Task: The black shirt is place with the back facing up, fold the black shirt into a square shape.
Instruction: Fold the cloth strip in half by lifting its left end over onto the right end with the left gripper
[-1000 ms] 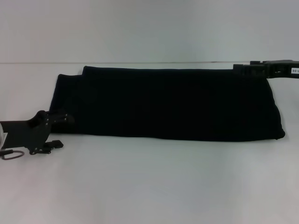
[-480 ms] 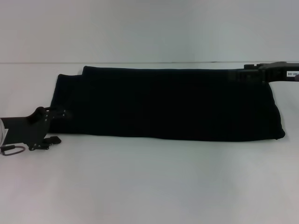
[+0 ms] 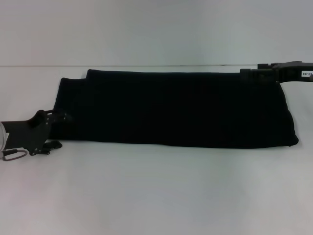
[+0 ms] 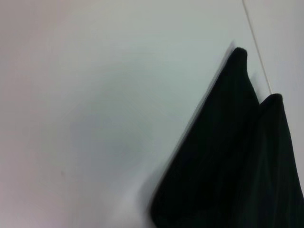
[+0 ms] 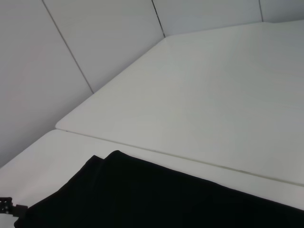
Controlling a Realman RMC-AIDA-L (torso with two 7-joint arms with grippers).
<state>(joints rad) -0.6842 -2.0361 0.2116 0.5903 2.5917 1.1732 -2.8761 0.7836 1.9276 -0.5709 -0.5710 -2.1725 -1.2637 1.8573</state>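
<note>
Flatly, the black shirt (image 3: pixel 176 107) lies folded lengthwise on the white table (image 3: pixel 156 196), the left gripper open and the right one's state indiscernible.

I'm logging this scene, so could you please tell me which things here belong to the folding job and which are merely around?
Job:
- black shirt, folded into a long band
- left tool, at its left end
- right tool, at its far right corner

Merely around:
- white table
</note>
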